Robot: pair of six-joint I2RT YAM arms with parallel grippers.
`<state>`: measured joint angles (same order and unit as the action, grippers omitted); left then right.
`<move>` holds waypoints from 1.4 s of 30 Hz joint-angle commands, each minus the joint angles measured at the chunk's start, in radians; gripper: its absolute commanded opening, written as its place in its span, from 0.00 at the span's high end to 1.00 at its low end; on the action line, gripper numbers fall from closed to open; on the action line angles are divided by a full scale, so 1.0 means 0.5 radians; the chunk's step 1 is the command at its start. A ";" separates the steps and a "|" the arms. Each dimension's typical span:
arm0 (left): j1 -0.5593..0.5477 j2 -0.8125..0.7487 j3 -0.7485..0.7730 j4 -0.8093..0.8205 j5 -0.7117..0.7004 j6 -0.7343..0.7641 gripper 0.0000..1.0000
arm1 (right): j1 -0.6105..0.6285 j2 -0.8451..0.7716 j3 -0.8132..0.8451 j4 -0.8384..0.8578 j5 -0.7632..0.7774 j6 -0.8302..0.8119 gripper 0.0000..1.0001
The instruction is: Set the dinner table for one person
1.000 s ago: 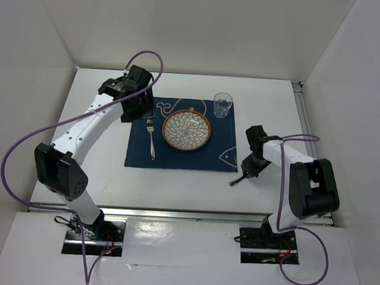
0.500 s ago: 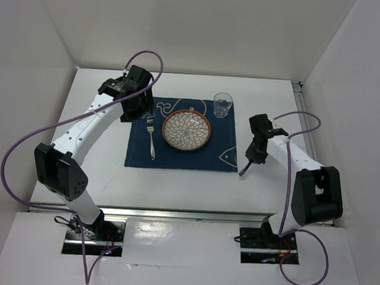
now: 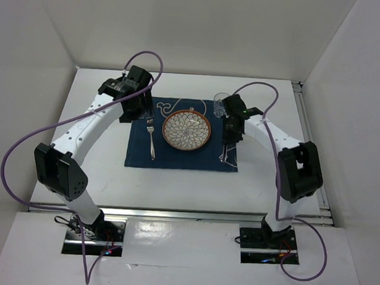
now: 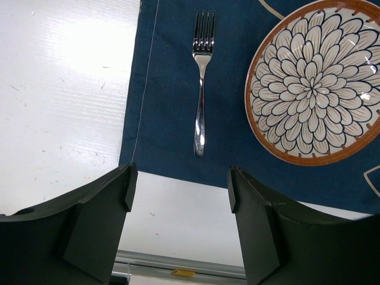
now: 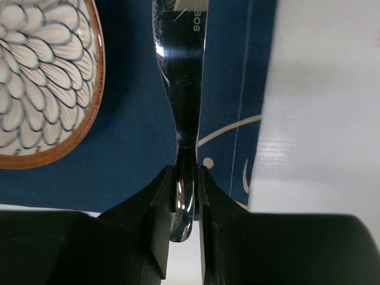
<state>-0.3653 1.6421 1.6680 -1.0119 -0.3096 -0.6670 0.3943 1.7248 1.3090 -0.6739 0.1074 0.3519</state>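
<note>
Right gripper [image 5: 185, 178]: jaws clamped on a metal utensil [image 5: 181, 71] — probably a knife, type not certain. The pinch is at the narrow neck near one end, so most of the length projects forward. It hangs over the right strip of the navy placemat [image 5: 136, 166], between the plate [image 5: 41, 89] and the mat's edge. Contact with the cloth cannot be told.

Left gripper [image 4: 181, 181]: jaws spread wide and holding nothing, hovering over the mat's near-left corner. The fork [image 4: 202, 83] lies flat on the mat left of the plate.

Risks from here, as judgement:
- The hold is short and off-centre, so the utensil may swing or slip in the pads and land crooked.
- The strip is narrow. Drift left could clip the plate rim; drift right could leave the utensil straddling the mat's edge.
- The glass [image 3: 220, 100] stands just behind the right wrist, so a careless retreat could knock it.

Dinner table [image 3: 174, 180]: a large white tabletop, smooth and flat, lying under everything and filling the floor between the white walls. The left wrist view shows fine specks and scuffs on it, but no clutter beyond the setting.
</note>
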 commanded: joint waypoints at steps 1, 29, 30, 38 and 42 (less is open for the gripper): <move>-0.009 -0.099 0.023 -0.032 -0.062 -0.047 0.21 | 0.052 0.118 0.109 -0.030 -0.003 -0.154 0.98; -0.009 -0.118 -0.035 -0.050 -0.117 -0.065 0.21 | 0.052 0.569 0.361 -0.002 0.064 -0.041 0.74; -0.009 -0.118 -0.053 -0.050 -0.117 -0.065 0.22 | 0.052 0.551 0.361 -0.020 0.086 -0.041 0.72; -0.009 -0.136 -0.053 -0.050 -0.117 -0.065 0.22 | 0.052 0.217 0.517 -0.223 0.208 0.002 0.14; -0.009 -0.136 -0.053 -0.050 -0.096 -0.065 0.22 | 0.052 -0.013 0.576 -0.349 0.334 0.057 0.04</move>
<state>-0.3653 1.6119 1.6459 -1.0321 -0.3473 -0.6876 0.4164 1.8660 1.5269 -0.7776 0.2001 0.3519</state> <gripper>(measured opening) 0.784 0.952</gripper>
